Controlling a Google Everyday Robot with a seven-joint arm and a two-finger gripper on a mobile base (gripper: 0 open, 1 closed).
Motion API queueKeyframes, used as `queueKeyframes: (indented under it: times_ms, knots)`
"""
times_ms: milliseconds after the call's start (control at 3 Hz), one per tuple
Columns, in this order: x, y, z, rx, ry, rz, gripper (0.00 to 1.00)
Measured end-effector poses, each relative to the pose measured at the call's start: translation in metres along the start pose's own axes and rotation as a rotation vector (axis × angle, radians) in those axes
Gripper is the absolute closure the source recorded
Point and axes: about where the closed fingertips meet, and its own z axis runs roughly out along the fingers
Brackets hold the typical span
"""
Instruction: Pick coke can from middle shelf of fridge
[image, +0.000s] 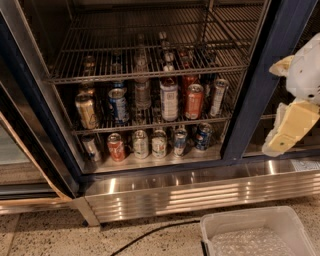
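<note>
1. Currently the gripper (280, 107) hangs outside the fridge (255, 90), right of its dark door frame, fingers spread and holding nothing.
2. The coke can (194, 101) stands on the middle shelf (150, 126), close between a tall white can (169, 98) and a silver can (217, 96).
3. Reaching in wide would likely topple a neighbour or clip the upper rack (150, 75).

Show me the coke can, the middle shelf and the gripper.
coke can (194, 101): camera view, middle of its side.
middle shelf (150, 125): camera view, front rail.
gripper (286, 102): camera view, far right, outside the fridge (252, 100), between its fingers.
</note>
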Motion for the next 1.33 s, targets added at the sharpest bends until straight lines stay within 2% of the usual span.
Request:
queueKeyframes:
  times_ms: [333, 667, 1000, 1333]
  knots:
    - [0.006, -0.001, 0.034, 0.008, -0.060, 0.028, 0.00]
    - [0.006, -0.001, 0.036, 0.007, -0.063, 0.034, 0.00]
    - [0.004, 0.005, 0.061, -0.005, -0.103, 0.110, 0.00]
    - [0.005, 0.013, 0.100, 0.003, -0.170, 0.192, 0.00]
